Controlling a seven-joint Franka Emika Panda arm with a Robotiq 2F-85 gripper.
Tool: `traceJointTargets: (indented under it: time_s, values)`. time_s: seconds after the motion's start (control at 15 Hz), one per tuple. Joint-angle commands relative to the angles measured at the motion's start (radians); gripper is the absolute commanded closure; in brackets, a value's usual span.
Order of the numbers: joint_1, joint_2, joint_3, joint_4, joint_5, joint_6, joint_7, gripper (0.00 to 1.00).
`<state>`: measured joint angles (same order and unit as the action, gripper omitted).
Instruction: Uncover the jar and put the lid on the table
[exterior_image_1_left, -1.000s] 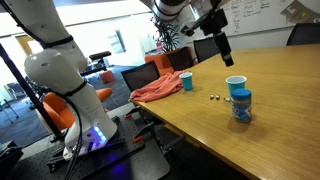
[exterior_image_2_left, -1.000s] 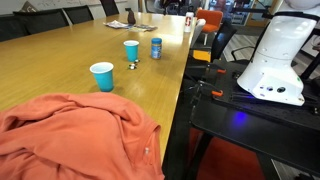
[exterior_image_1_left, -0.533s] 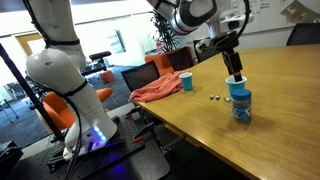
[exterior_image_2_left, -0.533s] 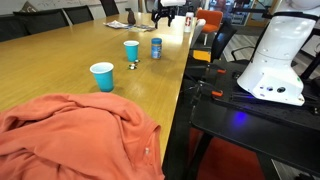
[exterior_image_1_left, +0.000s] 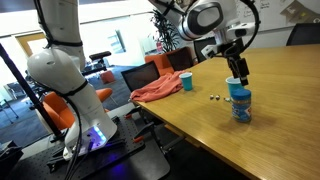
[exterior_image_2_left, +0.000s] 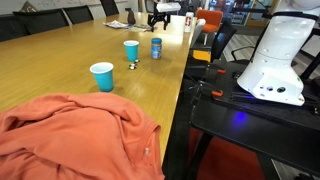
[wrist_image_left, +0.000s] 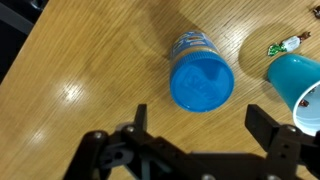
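Observation:
The jar (exterior_image_1_left: 241, 108) stands on the wooden table (exterior_image_1_left: 280, 130), with a blue label band and the blue lid (exterior_image_1_left: 241, 96) on it. It also shows in an exterior view (exterior_image_2_left: 156, 48). In the wrist view the lid (wrist_image_left: 202, 82) faces up and the jar body (wrist_image_left: 192, 45) shows behind it. My gripper (exterior_image_1_left: 240, 74) hangs open above the jar, close to the blue cup. In the wrist view its two fingers (wrist_image_left: 200, 120) are spread wide and empty, just short of the lid, not touching it.
A blue cup with a white inside (exterior_image_1_left: 236, 84) stands right beside the jar, also in the wrist view (wrist_image_left: 300, 85). A small solid-blue cup (exterior_image_1_left: 186, 81) and an orange cloth (exterior_image_1_left: 160, 88) lie near the table edge. Small bits (exterior_image_1_left: 216, 97) lie between the cups.
My gripper has moved a little sideways and come down, from higher up near the jar to just above it. The jar, lid and cups have not moved.

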<state>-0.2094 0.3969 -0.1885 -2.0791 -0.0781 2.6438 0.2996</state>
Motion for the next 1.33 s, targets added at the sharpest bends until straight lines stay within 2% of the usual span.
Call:
traceJointTargets:
  time_s: [0.0,0.4,0.73,1.27]
  values:
    - [0.024,0.002,-0.025,0.003,0.02,-0.002,-0.015,0.0]
    - [0.052,0.056,-0.064,0.03,0.002,-0.012,0.002,0.0]
    - [0.023,0.088,-0.024,0.051,0.06,-0.006,-0.052,0.0]
    - [0.029,0.143,-0.023,0.095,0.085,-0.02,-0.067,0.0]
